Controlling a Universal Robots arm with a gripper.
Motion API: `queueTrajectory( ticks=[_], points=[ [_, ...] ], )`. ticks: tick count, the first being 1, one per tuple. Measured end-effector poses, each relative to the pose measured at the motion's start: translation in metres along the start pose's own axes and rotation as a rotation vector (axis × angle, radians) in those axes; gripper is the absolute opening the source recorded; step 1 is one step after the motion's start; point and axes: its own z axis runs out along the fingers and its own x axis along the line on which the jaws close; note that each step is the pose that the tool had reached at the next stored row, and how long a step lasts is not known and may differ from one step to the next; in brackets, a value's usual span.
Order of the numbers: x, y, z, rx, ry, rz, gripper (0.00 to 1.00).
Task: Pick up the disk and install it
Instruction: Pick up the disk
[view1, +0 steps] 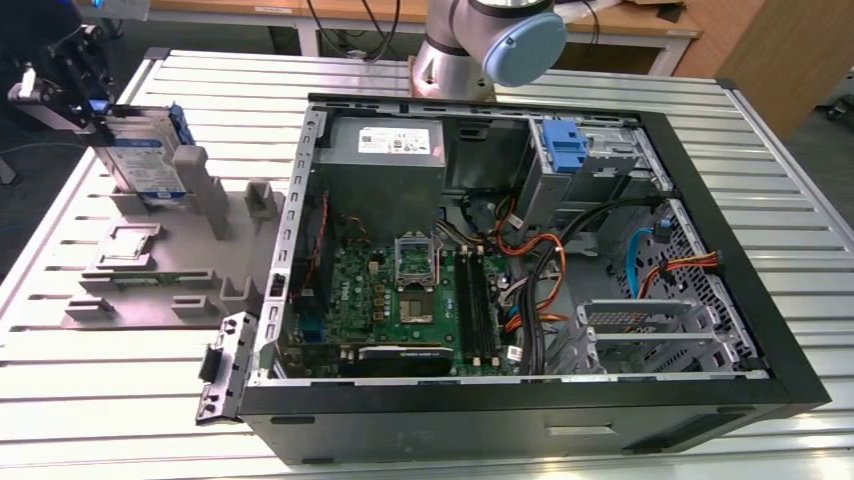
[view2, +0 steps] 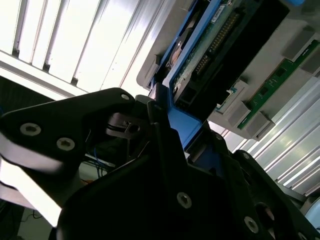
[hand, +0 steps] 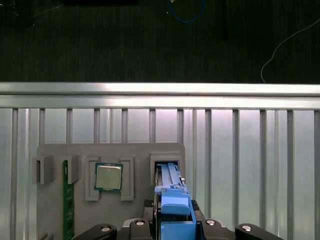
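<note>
The disk (view1: 140, 160) stands on edge in a slot of the grey holder (view1: 200, 250). Its blue-railed upper end sits between the fingers (view2: 120, 107) of the gripper (view1: 67, 85), which pinch it from both sides. Beyond the fingertips the disk's body runs down into the holder, where a square processor chip (hand: 108, 177) lies just beside it and a thin green circuit strip (hand: 65, 200) lies farther from the fingers. Well apart from the fingers, the open computer case (view1: 534, 400) lies on the slatted metal table (view1: 107, 400).

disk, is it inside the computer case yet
No, the disk stands upright in the grey holder, to the exterior view's left of the case.
</note>
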Motion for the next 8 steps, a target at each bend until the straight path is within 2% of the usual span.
queueTrajectory(
  ticks=[8],
  points=[
    [-0.0001, 0.0, -0.0047, 0.0003, 0.0005, 0.0, 0.37]
  ],
)
